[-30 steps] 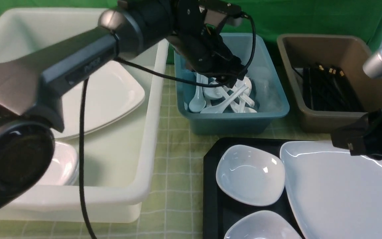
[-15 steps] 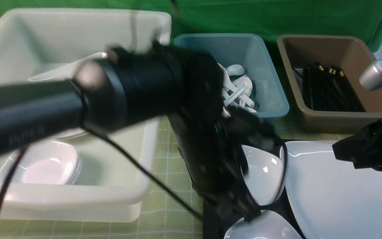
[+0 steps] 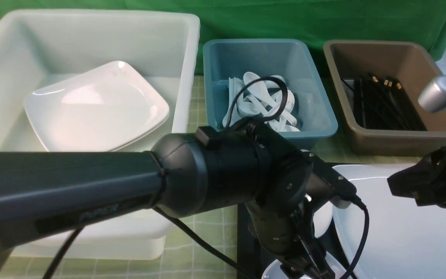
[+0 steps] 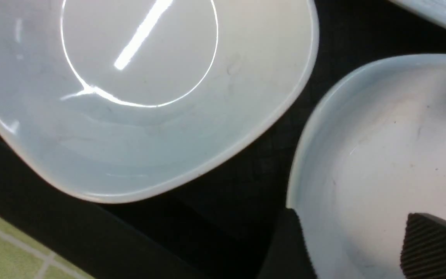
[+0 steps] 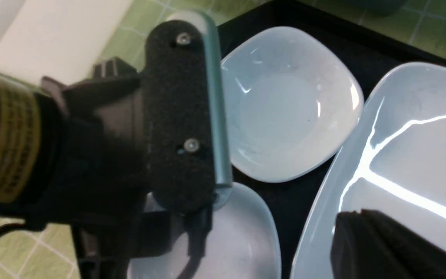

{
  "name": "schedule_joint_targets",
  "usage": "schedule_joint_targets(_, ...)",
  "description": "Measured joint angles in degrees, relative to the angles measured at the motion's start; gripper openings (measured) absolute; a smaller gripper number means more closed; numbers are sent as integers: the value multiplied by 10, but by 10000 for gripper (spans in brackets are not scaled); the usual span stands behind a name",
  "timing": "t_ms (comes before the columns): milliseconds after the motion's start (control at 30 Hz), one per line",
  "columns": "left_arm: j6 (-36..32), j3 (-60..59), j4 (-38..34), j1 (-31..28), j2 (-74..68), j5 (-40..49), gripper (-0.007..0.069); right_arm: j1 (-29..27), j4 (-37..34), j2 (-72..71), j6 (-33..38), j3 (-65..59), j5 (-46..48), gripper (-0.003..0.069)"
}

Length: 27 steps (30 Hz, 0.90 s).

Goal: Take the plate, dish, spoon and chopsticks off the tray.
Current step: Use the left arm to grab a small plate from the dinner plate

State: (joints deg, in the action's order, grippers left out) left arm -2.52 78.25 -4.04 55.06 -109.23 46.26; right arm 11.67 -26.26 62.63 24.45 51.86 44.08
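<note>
The black tray (image 3: 245, 232) carries two small white dishes and the large white plate (image 3: 401, 232). My left gripper (image 4: 358, 248) is open low over the nearer dish (image 4: 381, 155). One finger (image 4: 285, 252) sits outside the dish's rim and the ribbed pad (image 4: 432, 248) inside it. The farther dish (image 4: 141, 97) lies beside it, apart from the fingers. My right gripper (image 3: 391, 186) is shut and empty, hovering over the plate's left part (image 5: 401, 155). No spoon or chopsticks show on the tray.
A big white tub (image 3: 176, 116) at the left holds stacked plates. A teal bin (image 3: 323, 124) behind the tray holds white spoons. A brown tub (image 3: 362, 131) at the right holds black chopsticks. The left arm hides much of the tray's left half.
My left arm has swung back from the teal bin and dropped to the nearer dish on the tray, and its jaws now stand open. The right gripper has barely moved.
</note>
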Motion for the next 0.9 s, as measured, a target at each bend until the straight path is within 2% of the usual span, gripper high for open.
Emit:
schedule_joint_targets(167,1,0,-6,0,-24,-10,510,0,-5,-43,1,0,-2,35)
schedule_joint_targets(400,0,0,-14,0,-60,-12,508,0,-7,-119,4,0,-9,35)
schedule_joint_targets(467,0,0,-16,0,-60,-12,483,0,-7,-128,5,0,-10,35)
schedule_joint_targets(500,0,0,-15,0,-61,-11,444,0,-7,-135,5,0,-11,35)
schedule_joint_targets(633,15,4,-22,-1,-61,-3,209,0,-6,-147,5,0,-11,35)
schedule_joint_targets(700,16,6,-26,-2,-57,-4,167,0,-6,-147,5,0,-11,37)
schedule_joint_targets(900,17,7,-25,-2,-38,1,154,0,-5,-147,5,0,-11,46)
